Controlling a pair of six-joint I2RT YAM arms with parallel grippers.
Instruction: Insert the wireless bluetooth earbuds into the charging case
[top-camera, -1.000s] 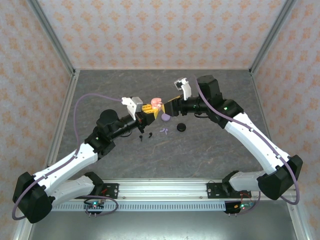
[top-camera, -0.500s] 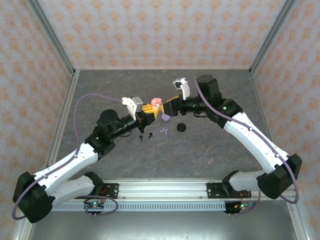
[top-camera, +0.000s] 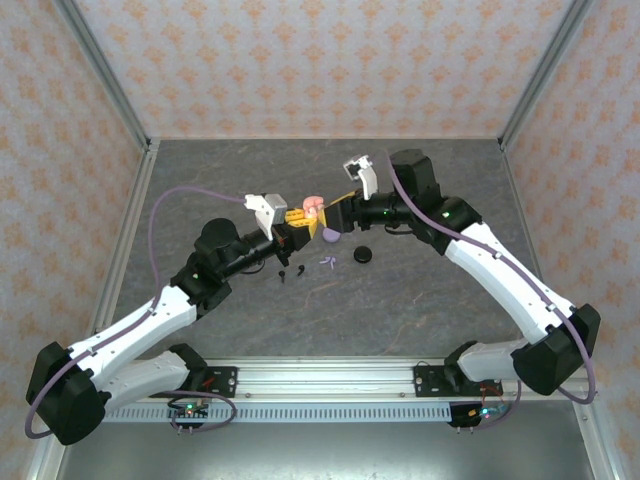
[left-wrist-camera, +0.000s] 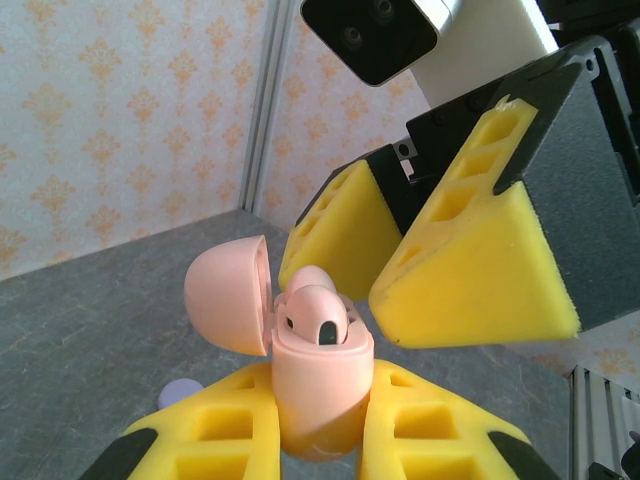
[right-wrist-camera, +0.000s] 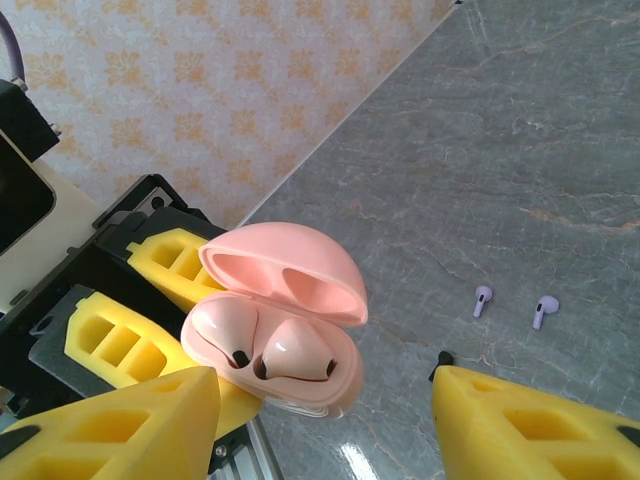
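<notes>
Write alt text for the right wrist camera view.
An open pink charging case, both pink earbuds seated inside, is gripped by the yellow fingers of the left hand. Two lilac earbuds lie loose on the grey table to the right, and the right hand has its own yellow fingers apart in the foreground.

Pink case (left-wrist-camera: 320, 400): opened, lid (left-wrist-camera: 228, 295) hinged back, held upright off the table (right-wrist-camera: 520, 150).
Pink earbuds (left-wrist-camera: 318, 312): two, seated in the case.
Lilac earbuds (right-wrist-camera: 482, 299): two, laid just apart on the table.
</notes>
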